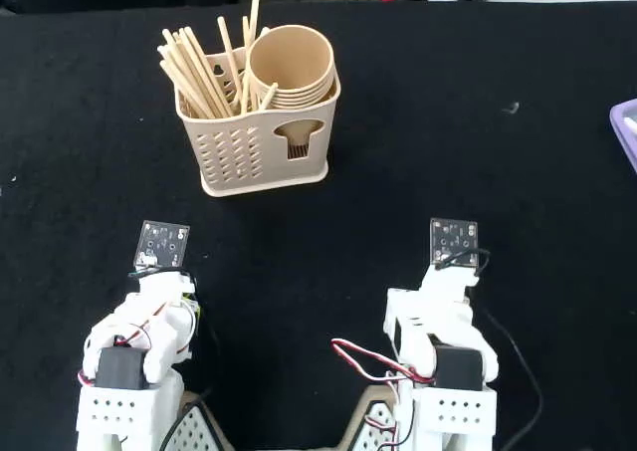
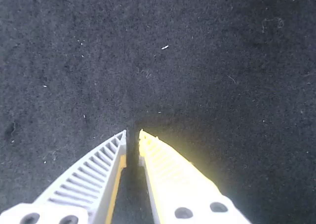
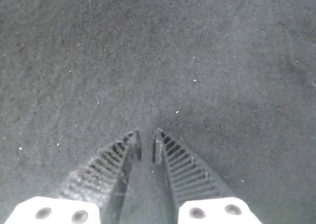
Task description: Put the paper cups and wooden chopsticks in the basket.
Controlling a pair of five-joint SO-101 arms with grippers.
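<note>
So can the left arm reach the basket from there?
Probably yes: nothing stands between the left gripper and the basket, just black cloth.

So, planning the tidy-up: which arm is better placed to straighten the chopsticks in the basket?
Probably left: the basket stands nearer the left arm than the right arm. Both arms' jaws are shut and empty.
</note>
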